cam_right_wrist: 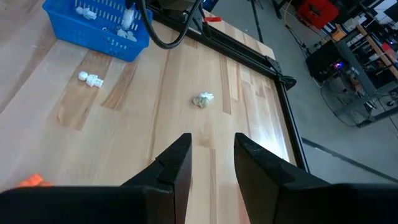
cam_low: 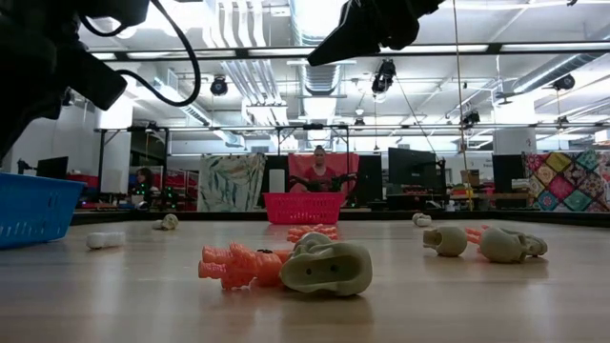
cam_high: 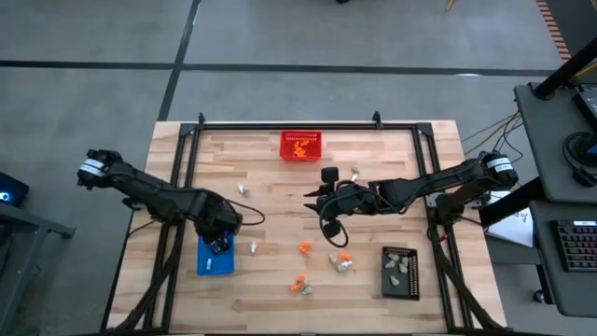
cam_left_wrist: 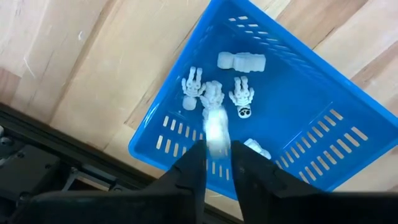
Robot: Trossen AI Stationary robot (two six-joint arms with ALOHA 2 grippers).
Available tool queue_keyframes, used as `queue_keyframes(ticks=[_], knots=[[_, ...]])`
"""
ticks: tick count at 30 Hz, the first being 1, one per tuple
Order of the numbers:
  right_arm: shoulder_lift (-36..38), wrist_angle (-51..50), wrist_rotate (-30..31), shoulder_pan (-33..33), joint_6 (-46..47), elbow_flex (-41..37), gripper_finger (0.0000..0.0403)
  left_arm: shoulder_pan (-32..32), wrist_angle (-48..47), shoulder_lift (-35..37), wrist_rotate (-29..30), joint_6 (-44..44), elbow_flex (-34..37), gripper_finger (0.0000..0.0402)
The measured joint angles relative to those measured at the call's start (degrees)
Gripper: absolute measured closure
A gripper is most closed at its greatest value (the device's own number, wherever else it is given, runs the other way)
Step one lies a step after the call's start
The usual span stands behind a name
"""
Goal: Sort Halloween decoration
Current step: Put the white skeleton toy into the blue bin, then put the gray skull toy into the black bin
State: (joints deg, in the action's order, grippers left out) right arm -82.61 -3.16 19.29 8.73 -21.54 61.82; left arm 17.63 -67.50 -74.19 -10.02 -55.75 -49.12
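Note:
My left gripper (cam_high: pixel 219 245) points down over the blue tray (cam_high: pixel 210 263), its fingers a little apart (cam_left_wrist: pixel 217 165). A blurred white trinket (cam_left_wrist: pixel 216 129) shows just past its fingertips, above several white skeleton figures (cam_left_wrist: pixel 241 94) lying in the tray (cam_left_wrist: pixel 155 144). My right gripper (cam_high: pixel 315 198) hangs open above the table's middle, with nothing between its fingers (cam_right_wrist: pixel 211 155). Loose decorations lie on the wood: orange ones (cam_high: pixel 305 247), a white one (cam_right_wrist: pixel 92 79) and a grey-beige one (cam_right_wrist: pixel 203 99). My left gripper comes from above, pointing down into the blue tray. The blurred white trinket sits right at its fingertips (cam_left_wrist: pixel 194 163). I cannot tell whether they touch it.
A red mesh basket (cam_high: pixel 300 135) with orange pieces stands at the far edge. A black tray (cam_high: pixel 385 287) with grey-beige pieces is at the near right. An orange figure (cam_low: pixel 238 265) and a grey skull (cam_low: pixel 329 267) lie close to the near edge. Black frame rails run along both sides.

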Motion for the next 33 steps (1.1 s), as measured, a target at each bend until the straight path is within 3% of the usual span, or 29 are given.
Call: queue_keyframes(ticks=[6, 15, 22, 30, 33], knots=[[0.0, 0.01, 0.04, -0.04, 0.04, 0.0, 0.0294, 0.0, 0.2, 0.02, -0.01, 0.39, 0.0, 0.0312], [0.0, -0.05, 0.35, -2.29, 6.79, 0.39, 0.0294, -0.02, 2.89, 0.09, 2.71, 5.61, -2.35, 0.0306], [0.02, -5.93, 0.3, -8.45, 16.09, 1.84, 0.0294, 0.0, 12.65, 0.2, 11.88, 19.68, -7.49, 0.0306], [0.02, -22.44, -0.7, -18.62, 32.13, 4.34, 0.0294, 0.02, 29.88, 0.42, 15.33, 39.06, -7.5, 0.0306], [0.02, -27.43, -4.46, -23.04, 37.89, 4.36, 0.0294, -0.04, 32.44, 0.42, 18.09, 42.64, -7.47, 0.0306]])
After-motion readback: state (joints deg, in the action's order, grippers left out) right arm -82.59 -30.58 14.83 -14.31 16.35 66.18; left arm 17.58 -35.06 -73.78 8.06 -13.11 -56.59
